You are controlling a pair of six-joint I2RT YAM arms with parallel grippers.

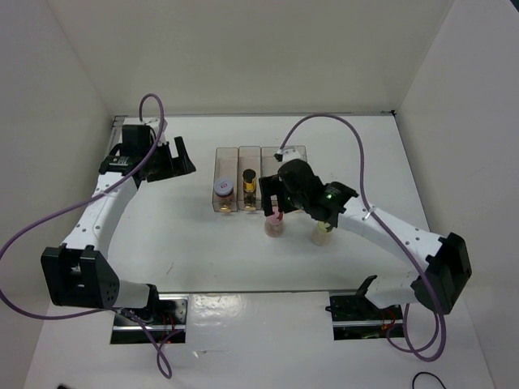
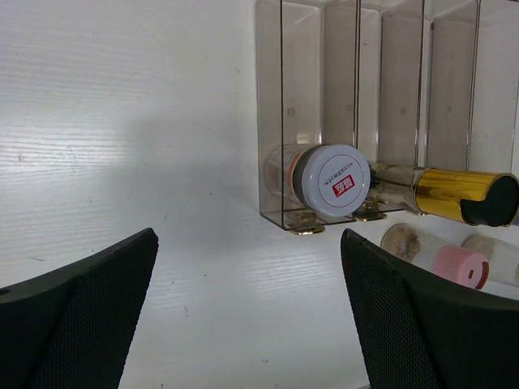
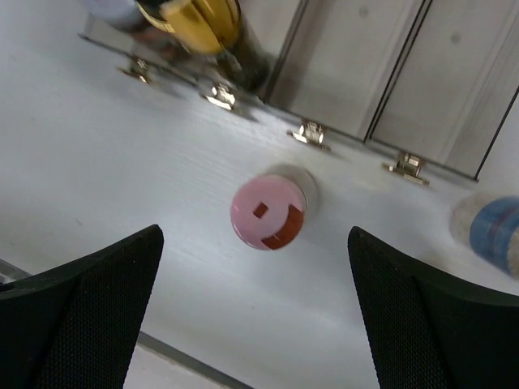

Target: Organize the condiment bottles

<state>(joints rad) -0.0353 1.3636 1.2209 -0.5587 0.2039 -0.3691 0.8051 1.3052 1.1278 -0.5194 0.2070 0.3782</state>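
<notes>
A clear four-slot tray (image 1: 259, 154) stands at mid table. A jar with a grey-white lid (image 1: 224, 190) lies in its leftmost slot and a dark jar with a gold cap (image 1: 250, 180) in the second slot. A pink-lidded jar (image 1: 274, 224) stands upright on the table just in front of the tray. My right gripper (image 1: 280, 201) hovers over it, open and empty; in the right wrist view the pink lid (image 3: 268, 212) sits between the fingers (image 3: 97, 300). A pale jar (image 1: 323, 234) stands beside it, partly under the right arm. My left gripper (image 1: 174, 158) is open and empty, left of the tray.
The left wrist view shows the tray (image 2: 300, 81) from its open end, with the grey-lidded jar (image 2: 340, 180), the gold cap (image 2: 462, 197) and the pink-lidded jar (image 2: 458, 266). White walls enclose the table on three sides.
</notes>
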